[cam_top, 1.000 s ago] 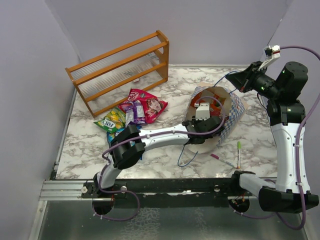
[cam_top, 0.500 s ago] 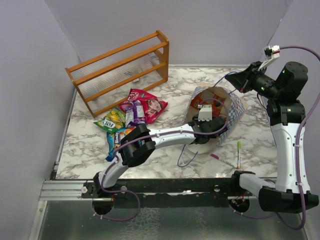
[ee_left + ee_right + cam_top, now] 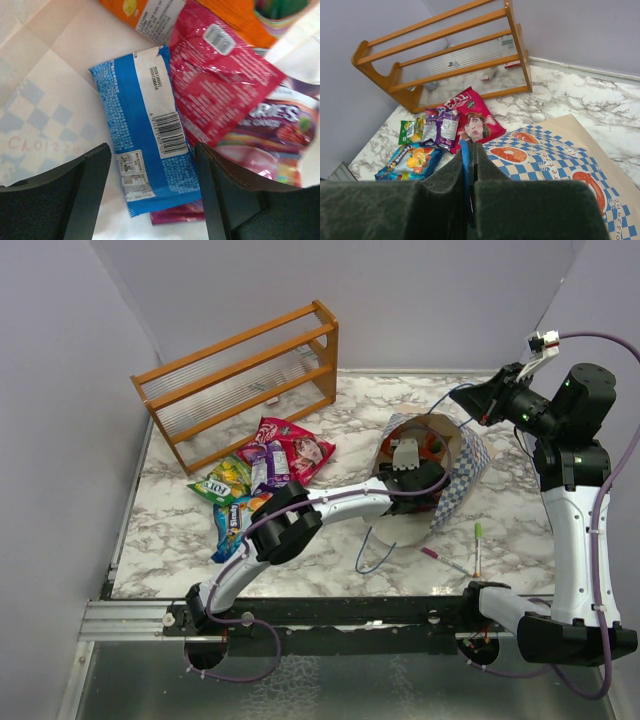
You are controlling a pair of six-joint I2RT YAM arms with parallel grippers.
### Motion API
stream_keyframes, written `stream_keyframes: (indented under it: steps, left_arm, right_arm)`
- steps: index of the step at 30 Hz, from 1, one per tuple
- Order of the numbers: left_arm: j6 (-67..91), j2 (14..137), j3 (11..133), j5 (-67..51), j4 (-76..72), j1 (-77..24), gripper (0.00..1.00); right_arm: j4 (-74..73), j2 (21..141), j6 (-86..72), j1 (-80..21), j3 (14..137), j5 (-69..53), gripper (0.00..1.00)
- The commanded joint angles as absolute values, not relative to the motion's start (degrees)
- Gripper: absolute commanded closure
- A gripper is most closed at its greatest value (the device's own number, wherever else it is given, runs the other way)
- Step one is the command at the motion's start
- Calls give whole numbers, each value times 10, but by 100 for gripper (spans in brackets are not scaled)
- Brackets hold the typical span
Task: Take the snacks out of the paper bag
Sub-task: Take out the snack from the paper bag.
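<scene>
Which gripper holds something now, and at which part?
The right gripper pinches the paper bag by its blue cord handle. The left gripper, open, holds nothing.

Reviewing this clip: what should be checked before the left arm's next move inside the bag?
1. Left claw open: ok, a finger each side of the blue packet.
2. Blue packet free of the red packet: cannot tell, edges meet.
3. Right claw shut on the blue handle: ok.
4. Paper bag mouth open: ok.
5. Bag emptied: not ok, packets inside.
</scene>
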State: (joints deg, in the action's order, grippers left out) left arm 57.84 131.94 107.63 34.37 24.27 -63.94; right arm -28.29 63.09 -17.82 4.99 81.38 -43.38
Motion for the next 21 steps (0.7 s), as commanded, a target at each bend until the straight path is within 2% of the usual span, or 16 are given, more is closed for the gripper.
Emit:
stream_keyframes:
  steps: [1,4,7,9,14,21]
  left_arm:
    - [570,1354,1094,328,240,-634,30]
    - [569,1363,1093,313,242,-632,37]
    - [567,1363,1090,305,250,-631,49]
    - [566,1352,1084,304,257,-632,61]
    - [546,1292,1034,306,230,-630,81]
    - [519,1225,1010,265,239,-630,89]
  right_arm:
    - [-272,618,-183,53,829,-448,98]
    - [-272,619,-183,53,830,-448,99]
    - [-272,618,-182,53,830,-446,99]
    - [-274,617,-180,53,831,-444,99]
    - [-274,615,-180,53,828,-443,99]
    - [-276,614,-175,53,824,-439,99]
